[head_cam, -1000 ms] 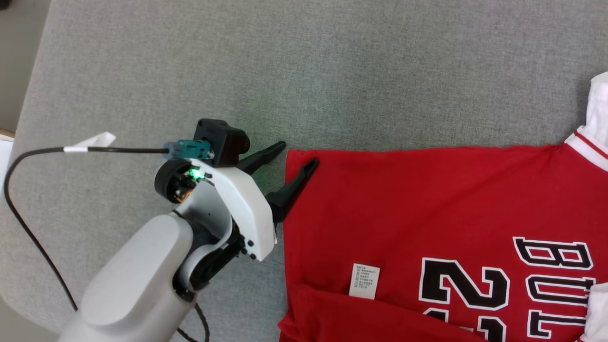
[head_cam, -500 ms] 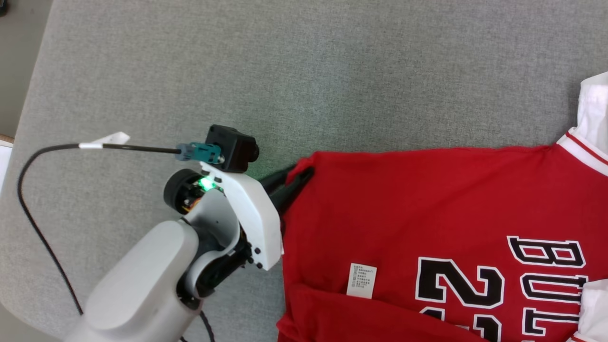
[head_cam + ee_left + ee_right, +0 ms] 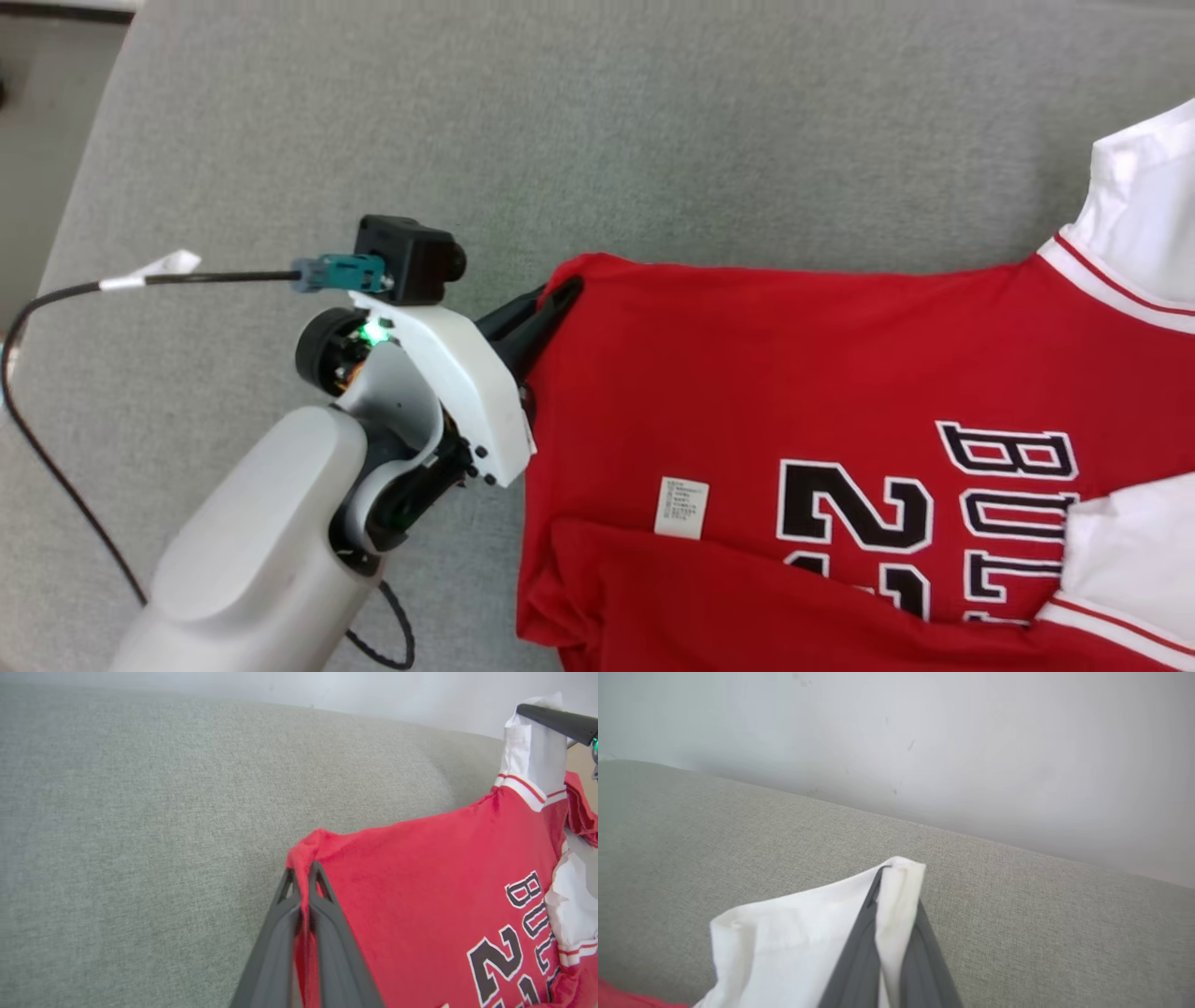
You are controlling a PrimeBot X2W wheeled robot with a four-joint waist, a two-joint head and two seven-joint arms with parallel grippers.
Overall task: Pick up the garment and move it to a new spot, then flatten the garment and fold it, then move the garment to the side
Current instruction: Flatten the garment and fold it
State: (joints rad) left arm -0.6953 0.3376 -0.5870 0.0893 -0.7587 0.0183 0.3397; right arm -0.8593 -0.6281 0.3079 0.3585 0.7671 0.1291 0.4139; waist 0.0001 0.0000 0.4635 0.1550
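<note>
Garment (image 3: 794, 373), a red jersey with white sleeves and black lettering, lies spread on the grey fabric surface (image 3: 560, 140) and takes up the right half of the head view. Its near edge is folded back over itself. The pale left forearm (image 3: 261, 551) enters from the lower left.

The left end effector (image 3: 557, 291) is closed tight on the red corner nearest that arm. The left wrist view shows red cloth pinched between the two fingers, with the corner bunched just past the tips.

The right end effector (image 3: 896, 877) is likewise closed. It grips a fold of the white sleeve (image 3: 784, 933), which is drawn up into a peak at the fingertips.

A black cable (image 3: 56, 299) runs from the left wrist across the surface toward its left edge. A small white care label (image 3: 681, 507) sits on the red cloth, just beside the black number.
</note>
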